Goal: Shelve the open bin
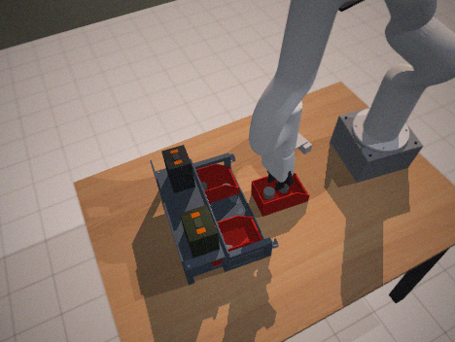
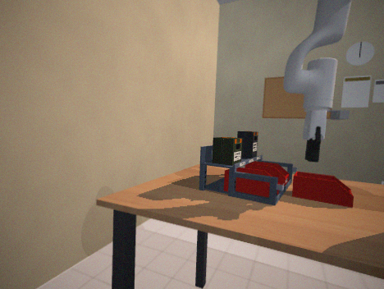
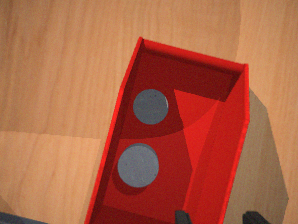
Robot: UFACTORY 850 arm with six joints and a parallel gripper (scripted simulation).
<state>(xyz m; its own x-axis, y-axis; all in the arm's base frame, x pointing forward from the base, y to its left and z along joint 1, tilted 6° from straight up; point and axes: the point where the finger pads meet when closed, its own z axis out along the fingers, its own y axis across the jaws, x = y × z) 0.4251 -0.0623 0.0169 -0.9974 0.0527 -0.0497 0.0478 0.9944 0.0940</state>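
Note:
The open red bin [image 1: 280, 194] stands on the table just right of the blue-grey shelf [image 1: 211, 213]. It also shows in the side view [image 2: 322, 189] and fills the wrist view [image 3: 175, 145]. Two grey round parts [image 3: 150, 106] [image 3: 138, 165] lie in it. My gripper [image 1: 281, 184] [image 2: 313, 153] hangs in the air above the bin. Its fingers stand partly open and empty, with the tips [image 3: 218, 217] over the bin's right side wall. The shelf holds two red bins [image 1: 217, 180] [image 1: 240, 232] with a gap [image 1: 228, 206] between them.
A black box [image 1: 178, 167] and a green box [image 1: 199, 233] stand on the shelf's low upper board. The robot base [image 1: 374, 146] sits at the table's right rear. The shelf's front lip faces the bin on the table.

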